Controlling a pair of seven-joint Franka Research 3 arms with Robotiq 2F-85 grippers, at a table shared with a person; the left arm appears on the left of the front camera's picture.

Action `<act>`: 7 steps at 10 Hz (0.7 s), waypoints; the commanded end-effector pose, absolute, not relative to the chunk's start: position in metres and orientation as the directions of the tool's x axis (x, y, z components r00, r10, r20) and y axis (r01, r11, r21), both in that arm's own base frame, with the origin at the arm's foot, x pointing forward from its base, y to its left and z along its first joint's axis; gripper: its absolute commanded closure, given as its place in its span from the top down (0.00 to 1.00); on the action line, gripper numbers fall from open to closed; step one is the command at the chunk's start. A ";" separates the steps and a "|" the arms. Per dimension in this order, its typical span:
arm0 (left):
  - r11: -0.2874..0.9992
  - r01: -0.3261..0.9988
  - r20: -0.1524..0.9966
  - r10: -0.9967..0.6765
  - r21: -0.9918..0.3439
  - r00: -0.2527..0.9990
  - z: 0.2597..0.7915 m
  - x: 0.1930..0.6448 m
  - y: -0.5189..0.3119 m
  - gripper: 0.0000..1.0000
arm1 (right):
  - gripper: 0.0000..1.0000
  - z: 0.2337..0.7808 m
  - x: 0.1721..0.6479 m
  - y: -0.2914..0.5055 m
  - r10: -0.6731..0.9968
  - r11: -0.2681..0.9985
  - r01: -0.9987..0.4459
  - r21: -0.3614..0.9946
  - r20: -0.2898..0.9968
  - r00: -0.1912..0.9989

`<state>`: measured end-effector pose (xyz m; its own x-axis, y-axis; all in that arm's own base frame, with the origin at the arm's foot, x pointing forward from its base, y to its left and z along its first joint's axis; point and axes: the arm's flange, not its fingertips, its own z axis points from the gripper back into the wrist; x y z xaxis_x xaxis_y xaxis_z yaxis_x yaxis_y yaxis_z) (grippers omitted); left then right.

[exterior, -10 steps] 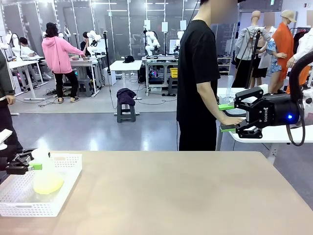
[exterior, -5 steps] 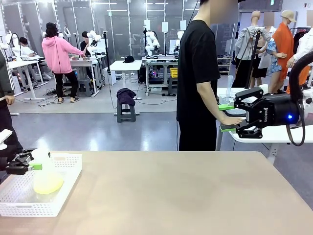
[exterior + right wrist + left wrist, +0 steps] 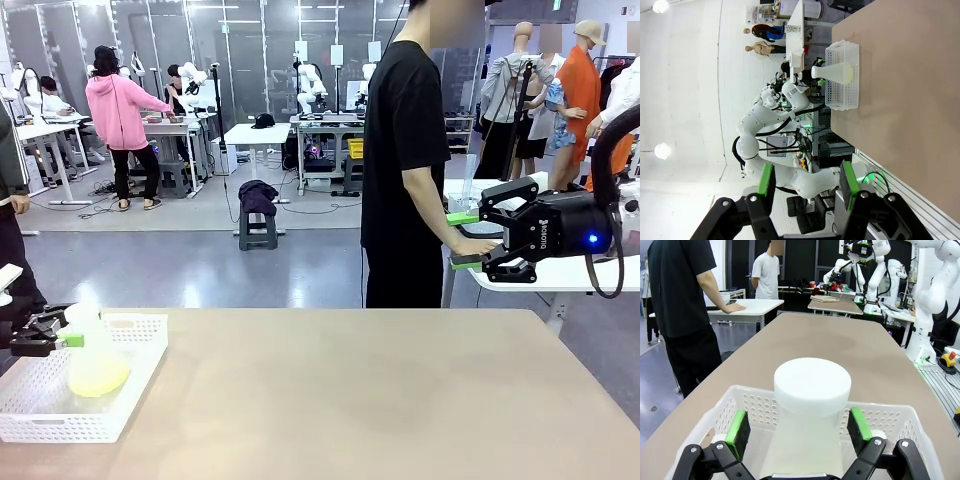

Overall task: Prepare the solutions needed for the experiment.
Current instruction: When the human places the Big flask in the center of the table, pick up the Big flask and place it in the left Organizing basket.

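One flask (image 3: 93, 360) of yellow solutions (image 3: 98, 378) in one basket (image 3: 120, 415).

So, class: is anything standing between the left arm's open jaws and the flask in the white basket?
Nothing visible does. The left gripper is open with a green pad on each side of the flask neck, gaps showing. The flask stands inside the basket, whose walls are beyond it.

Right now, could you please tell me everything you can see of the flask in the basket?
The flask is a whitish, translucent cone with a wide neck and flat white top, holding a shallow layer of pale yellow liquid. It stands upright inside the white perforated basket at the table's left end. The left gripper is open with its green pads on either side of the neck.
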<state>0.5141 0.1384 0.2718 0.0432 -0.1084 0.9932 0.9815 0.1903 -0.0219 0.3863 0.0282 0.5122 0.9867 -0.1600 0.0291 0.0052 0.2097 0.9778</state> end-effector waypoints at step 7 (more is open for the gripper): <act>0.244 0.969 0.990 -0.137 0.022 0.012 0.310 0.487 0.188 1.00 | 0.66 0.512 0.386 0.028 -0.159 0.204 -0.001 0.979 0.034 0.987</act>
